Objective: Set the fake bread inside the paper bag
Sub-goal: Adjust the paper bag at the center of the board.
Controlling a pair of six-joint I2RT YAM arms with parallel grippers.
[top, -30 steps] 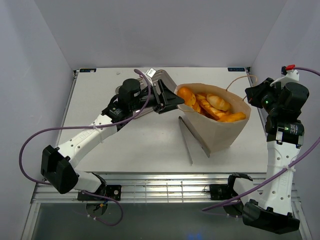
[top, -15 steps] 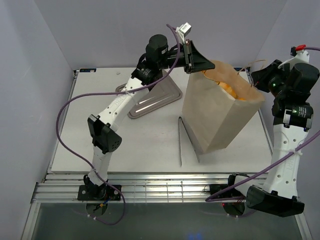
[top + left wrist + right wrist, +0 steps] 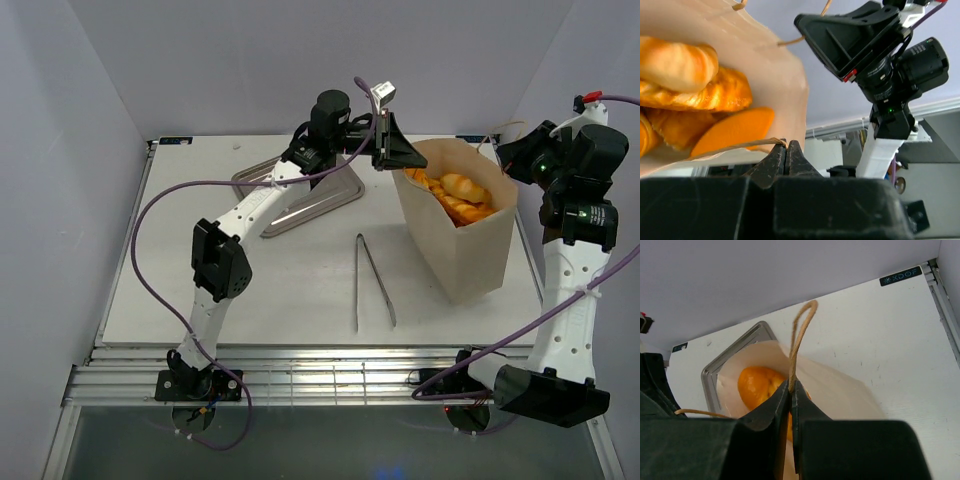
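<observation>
Raised since before, the paper bag (image 3: 462,250) of fake bread (image 3: 455,192) (loading looks done) is held between left fingers (image 3: 772,162) and right fingers (image 3: 770,407), each pinching a string handle (image 3: 800,330); a gentle release likely comes next.

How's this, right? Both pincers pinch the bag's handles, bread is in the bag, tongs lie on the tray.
Wrong on the tongs: they lie on the table, clear of the tray, as the top view shows. The rest holds: left pincer and right pincer each pinch a handle of the bag, bread inside.
</observation>
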